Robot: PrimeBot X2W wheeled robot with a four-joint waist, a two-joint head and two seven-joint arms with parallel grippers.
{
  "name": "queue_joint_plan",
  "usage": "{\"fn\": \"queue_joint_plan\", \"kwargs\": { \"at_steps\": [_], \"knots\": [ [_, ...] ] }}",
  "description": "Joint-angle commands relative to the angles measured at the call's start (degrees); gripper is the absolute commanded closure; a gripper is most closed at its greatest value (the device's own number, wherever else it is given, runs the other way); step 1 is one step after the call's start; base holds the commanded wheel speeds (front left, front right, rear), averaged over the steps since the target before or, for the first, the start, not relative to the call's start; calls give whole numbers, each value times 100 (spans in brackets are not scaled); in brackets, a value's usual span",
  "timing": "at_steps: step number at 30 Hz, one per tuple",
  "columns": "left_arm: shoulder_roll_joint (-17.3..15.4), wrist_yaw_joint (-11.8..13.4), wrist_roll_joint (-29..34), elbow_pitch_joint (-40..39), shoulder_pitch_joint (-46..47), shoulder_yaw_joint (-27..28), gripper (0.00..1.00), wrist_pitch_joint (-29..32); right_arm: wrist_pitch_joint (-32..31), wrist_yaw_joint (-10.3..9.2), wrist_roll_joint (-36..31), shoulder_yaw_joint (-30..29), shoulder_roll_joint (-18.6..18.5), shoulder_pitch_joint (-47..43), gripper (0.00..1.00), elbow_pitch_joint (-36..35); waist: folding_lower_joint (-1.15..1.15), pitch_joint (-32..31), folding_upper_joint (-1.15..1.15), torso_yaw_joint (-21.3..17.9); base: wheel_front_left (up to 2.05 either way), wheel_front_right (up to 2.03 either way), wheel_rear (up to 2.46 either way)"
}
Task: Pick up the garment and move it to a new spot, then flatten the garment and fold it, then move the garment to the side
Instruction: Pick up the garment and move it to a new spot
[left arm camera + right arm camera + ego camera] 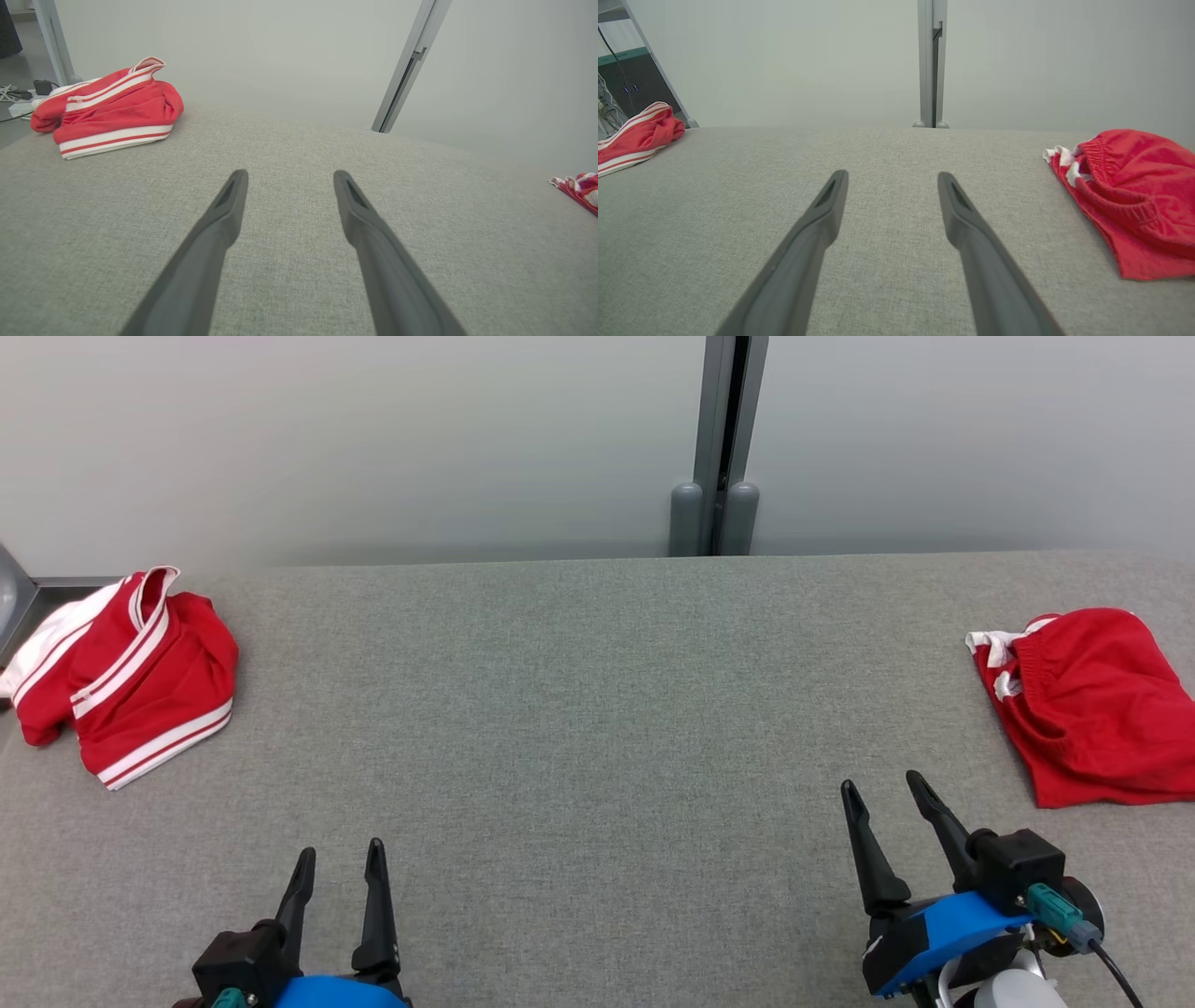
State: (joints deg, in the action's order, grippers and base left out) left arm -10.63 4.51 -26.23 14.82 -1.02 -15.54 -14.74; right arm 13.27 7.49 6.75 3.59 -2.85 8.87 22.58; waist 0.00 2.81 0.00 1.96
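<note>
**Both grippers spread and empty, a red garment out to each side**

Nearest the head camera, the left gripper (pixel 341 847) and right gripper (pixel 880 780) hover over the grey table (pixel 597 709). Both have their fingers spread wide with nothing between them. Each wrist view confirms this, showing only table cloth in the gap between the two dark fingers.

Ahead of the right gripper and off to its right lies a rumpled pair of red shorts (pixel 1092 709), well apart from the fingertips. The right wrist view shows their gathered waistband and a bit of white trim at the far left corner, details the head view gives only faintly.

Ahead of the left gripper and far to its left, at the table's edge, lies a striped garment (pixel 112 112), red with white bands. The left wrist view shows it as a stacked bundle with one band standing up on top. The same view catches the shorts only as a sliver at its right edge.

Farther off, beyond the striped garment, the left wrist view shows cables (pixel 11 93) on the floor. At the back, a grey post (pixel 724 448) splits the pale wall.
</note>
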Motion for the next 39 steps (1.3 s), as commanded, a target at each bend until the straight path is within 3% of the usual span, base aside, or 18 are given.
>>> {"fn": "queue_joint_plan", "kwargs": {
  "at_steps": [1,17,32,39],
  "knots": [
    [-10,-16,-10,13,-7,-7,0,-19,31,1,6,-2,-9,-78,0,4,0,0,0,2,0,0,0],
    [-50,7,-34,-2,80,-93,0,26,-25,1,52,51,-9,-120,0,14,0,8,0,135,0,0,0],
    [-215,176,-4,-234,-79,-57,0,93,-83,1,134,257,-8,-281,0,-46,0,-156,0,1916,0,0,0],
    [-276,240,-30,-362,-187,-37,0,143,-99,1,201,442,-10,-329,0,-53,0,-200,0,2416,0,0,0]
  ]
}}
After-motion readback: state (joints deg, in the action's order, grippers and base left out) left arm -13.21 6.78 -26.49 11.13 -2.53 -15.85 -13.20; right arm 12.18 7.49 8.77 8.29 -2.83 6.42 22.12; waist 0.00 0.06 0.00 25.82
